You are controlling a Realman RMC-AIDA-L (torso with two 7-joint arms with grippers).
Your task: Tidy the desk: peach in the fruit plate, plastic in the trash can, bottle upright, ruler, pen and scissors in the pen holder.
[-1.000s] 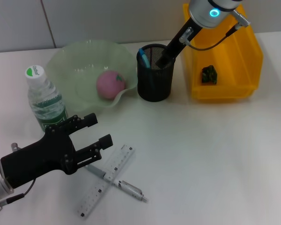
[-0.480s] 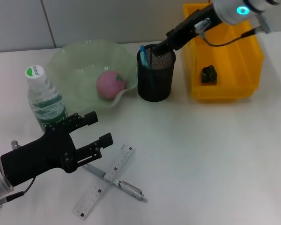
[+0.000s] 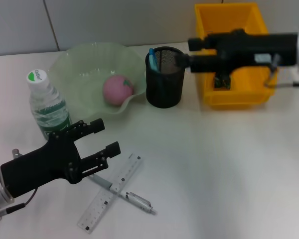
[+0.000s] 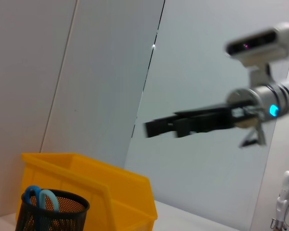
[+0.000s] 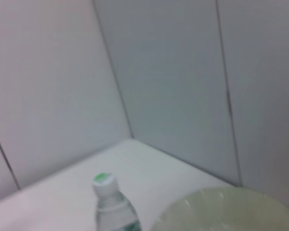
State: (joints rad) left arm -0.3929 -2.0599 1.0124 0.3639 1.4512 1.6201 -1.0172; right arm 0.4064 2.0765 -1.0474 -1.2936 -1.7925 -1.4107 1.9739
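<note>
White desk (image 3: 229,169) against pale grey wall panels.

Black mesh pen holder (image 3: 164,77): upright at the rear centre of the desk, blue-handled scissors (image 3: 151,56) standing inside it.

Pale green wavy-rimmed glass fruit plate (image 3: 84,74): touching the pen holder on its left, pink peach (image 3: 117,89) lying in it.

Clear plastic water bottle with green-and-white cap (image 3: 46,104): upright, left of the fruit plate.

Yellow plastic bin (image 3: 234,55): right of the pen holder, a dark crumpled piece of plastic (image 3: 222,79) inside.

Transparent ruler (image 3: 109,191) and silver pen (image 3: 124,194): flat on the desk, crossed over each other, well in front of the pen holder.

Left gripper (image 3: 97,142): black, fingers spread apart, empty, just above and left of the ruler and pen, its lower finger near the pen's end.

Right gripper (image 3: 187,52): black, held level over the bin, tip beside the pen holder's rim; fingers partly open.
</note>
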